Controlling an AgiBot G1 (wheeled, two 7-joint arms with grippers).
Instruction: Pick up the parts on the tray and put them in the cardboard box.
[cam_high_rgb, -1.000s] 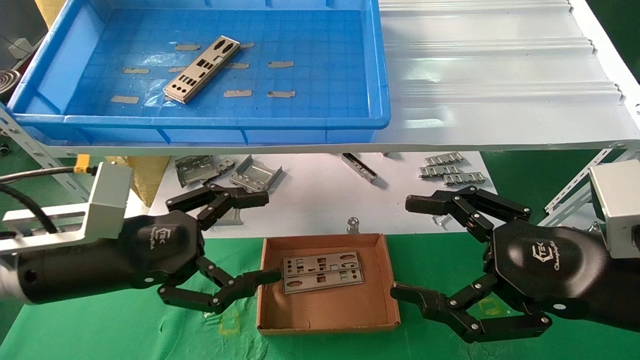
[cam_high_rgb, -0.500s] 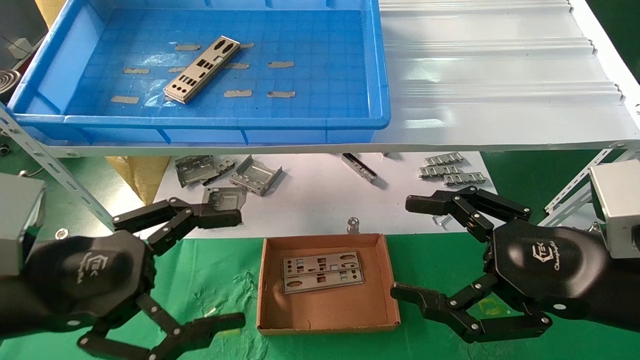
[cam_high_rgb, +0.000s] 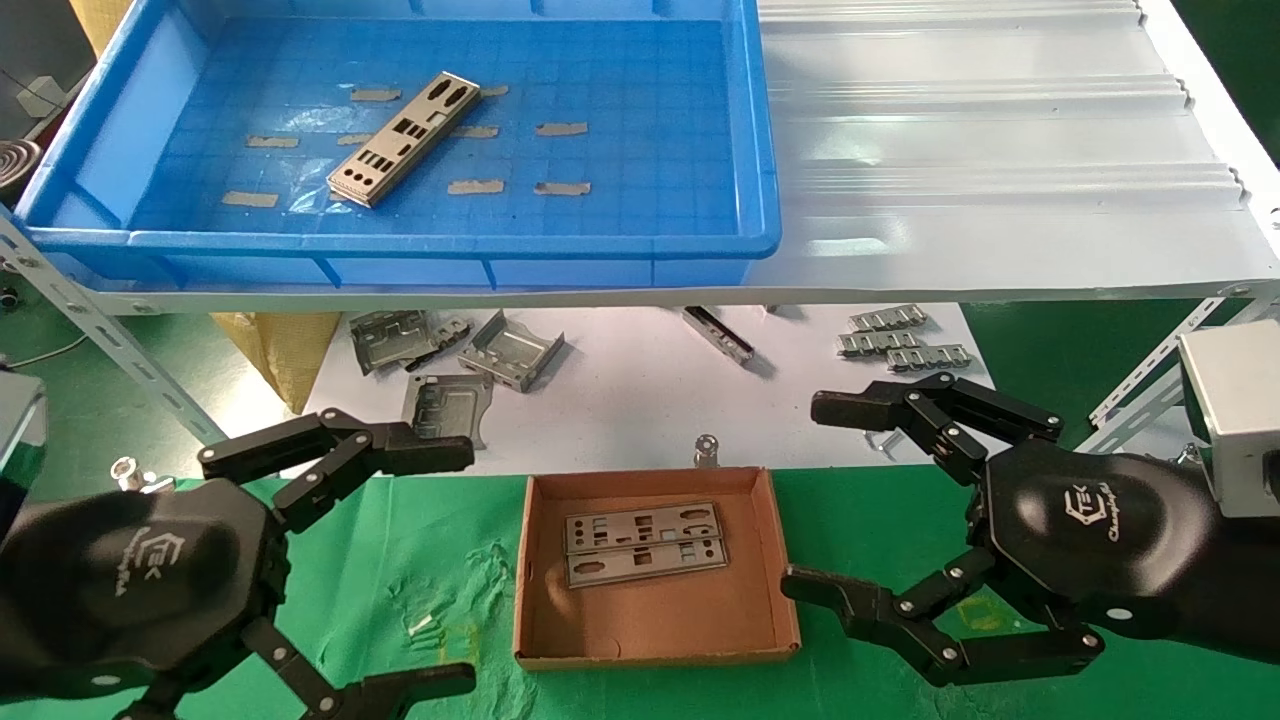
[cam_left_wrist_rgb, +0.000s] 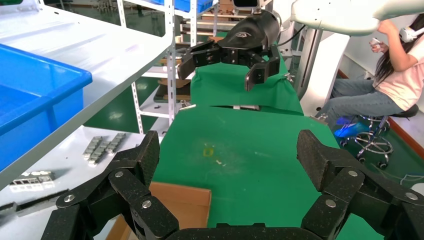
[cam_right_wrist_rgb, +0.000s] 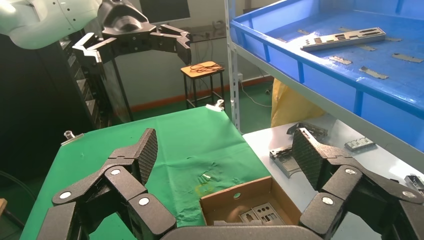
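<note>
One silver-grey punched plate (cam_high_rgb: 403, 138) lies askew on the floor of the blue tray (cam_high_rgb: 760, 150) on the upper shelf. The cardboard box (cam_high_rgb: 655, 610) sits on the green cloth below and holds two plates (cam_high_rgb: 645, 543) side by side. My left gripper (cam_high_rgb: 465, 566) is open and empty, left of the box. My right gripper (cam_high_rgb: 800, 495) is open and empty, right of the box. The right wrist view shows the box (cam_right_wrist_rgb: 235, 192), its plates (cam_right_wrist_rgb: 260, 212), the tray (cam_right_wrist_rgb: 300, 65) and the tray's plate (cam_right_wrist_rgb: 345, 39). The left wrist view shows a box corner (cam_left_wrist_rgb: 185, 200).
Bent grey brackets (cam_high_rgb: 510, 350) and ridged metal strips (cam_high_rgb: 900, 340) lie on the white sheet under the shelf. A small metal knob (cam_high_rgb: 706, 447) stands just behind the box. A white corrugated sheet (cam_high_rgb: 1000, 150) covers the shelf right of the tray.
My left gripper has drawn back from the box's left edge towards the near left, open, with its lower finger off the plates. The right arm has not moved.
</note>
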